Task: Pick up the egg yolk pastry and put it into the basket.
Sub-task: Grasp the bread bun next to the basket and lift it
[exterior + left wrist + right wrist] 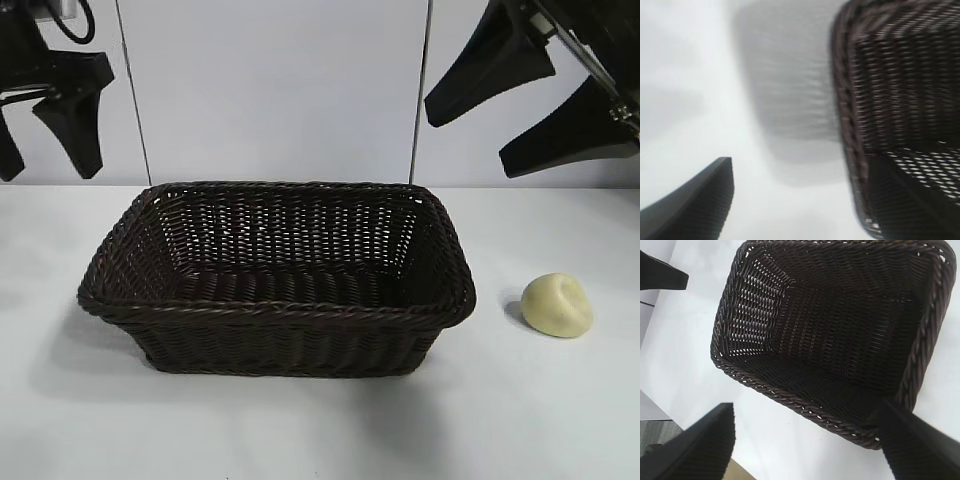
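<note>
Right pincer (540,105) gapes wide, holding nothing.

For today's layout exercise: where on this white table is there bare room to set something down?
The white table is bare along the front, before the dark brown woven wicker basket, and at its left. The basket's inside is empty too. At its right it is tighter: the pale yellow dome-shaped pastry lies there, with a bare strip between them.

Basket (900,100) corner on white table (700,75)
</note>
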